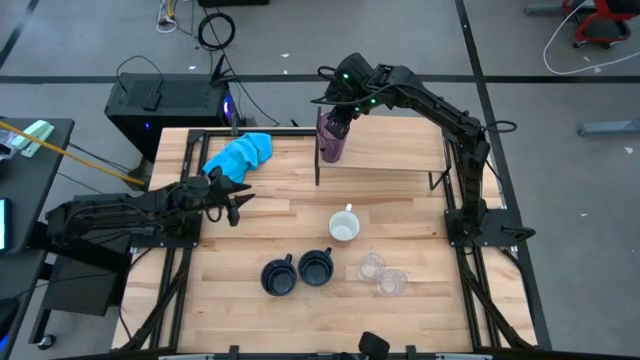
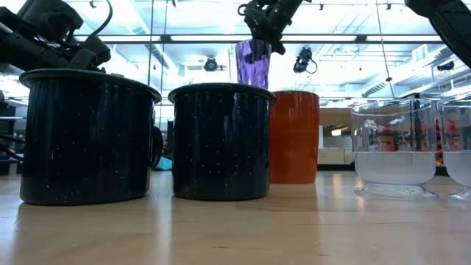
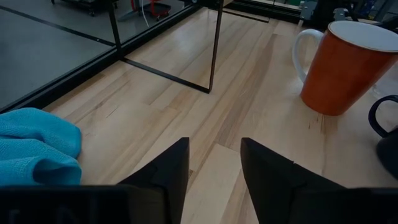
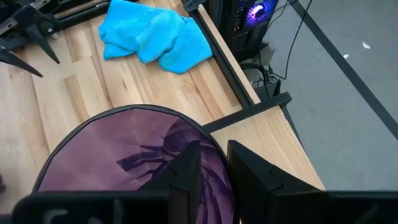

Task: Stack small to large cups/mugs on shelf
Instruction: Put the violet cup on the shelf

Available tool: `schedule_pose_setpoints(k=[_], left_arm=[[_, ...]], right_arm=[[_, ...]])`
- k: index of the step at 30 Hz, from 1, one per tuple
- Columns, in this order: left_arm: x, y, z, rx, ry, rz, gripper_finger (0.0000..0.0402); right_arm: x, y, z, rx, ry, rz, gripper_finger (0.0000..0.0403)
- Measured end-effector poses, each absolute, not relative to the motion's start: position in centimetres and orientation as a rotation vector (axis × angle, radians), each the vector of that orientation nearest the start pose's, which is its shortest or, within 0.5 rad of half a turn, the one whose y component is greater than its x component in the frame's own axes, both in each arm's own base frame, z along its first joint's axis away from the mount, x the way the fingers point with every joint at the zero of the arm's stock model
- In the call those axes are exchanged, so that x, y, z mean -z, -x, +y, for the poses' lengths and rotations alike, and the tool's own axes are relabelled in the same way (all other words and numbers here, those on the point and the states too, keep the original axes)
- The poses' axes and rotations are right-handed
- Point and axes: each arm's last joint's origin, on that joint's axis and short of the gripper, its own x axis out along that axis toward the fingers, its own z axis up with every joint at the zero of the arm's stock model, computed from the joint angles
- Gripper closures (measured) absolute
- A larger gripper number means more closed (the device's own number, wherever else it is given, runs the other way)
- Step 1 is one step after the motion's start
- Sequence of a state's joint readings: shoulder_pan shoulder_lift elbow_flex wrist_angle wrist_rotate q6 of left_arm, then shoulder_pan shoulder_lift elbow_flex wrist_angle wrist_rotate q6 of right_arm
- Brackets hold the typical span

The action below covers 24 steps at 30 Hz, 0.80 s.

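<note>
My right gripper (image 1: 338,115) is shut on the translucent purple tumbler (image 1: 331,140) at the left end of the light wood shelf (image 1: 390,150). Whether the tumbler's base rests on the shelf, I cannot tell. The orange mug (image 1: 343,228) stands upright on the tabletop in front of the shelf. Two dark navy mugs (image 1: 278,277) (image 1: 315,266) and two small clear cups (image 1: 372,266) (image 1: 392,283) stand in a row near the front edge. My left gripper (image 1: 235,200) is open and empty, low over the table's left side. My right gripper holds the tumbler by its rim (image 4: 214,144), on the side toward the table's far edge. One finger (image 4: 185,169) is inside the tumbler and one (image 4: 252,177) is outside. The fingers come from above, pointing down. The tumbler stays upright below them.
A bright blue cloth (image 1: 240,153) lies at the table's far left, beside the shelf's left uprights (image 3: 214,46). Bare tabletop lies between my left gripper and the orange mug (image 3: 348,65). The rest of the shelf top to the right of the tumbler is bare wood.
</note>
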<state>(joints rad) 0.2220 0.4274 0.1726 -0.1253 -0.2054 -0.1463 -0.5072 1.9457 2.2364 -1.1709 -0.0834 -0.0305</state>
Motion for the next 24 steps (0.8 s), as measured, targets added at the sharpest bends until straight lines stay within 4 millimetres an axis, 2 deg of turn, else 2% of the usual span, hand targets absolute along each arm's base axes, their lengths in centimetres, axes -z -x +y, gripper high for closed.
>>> schedule_pose_setpoints(k=[24], left_arm=[[-17.35,-11.69,3.25,-0.449,0.146,0.352,0.0248]], right_arm=[[-40.67,-34.86,-18.5,0.367,-0.215,0.841,0.0315]])
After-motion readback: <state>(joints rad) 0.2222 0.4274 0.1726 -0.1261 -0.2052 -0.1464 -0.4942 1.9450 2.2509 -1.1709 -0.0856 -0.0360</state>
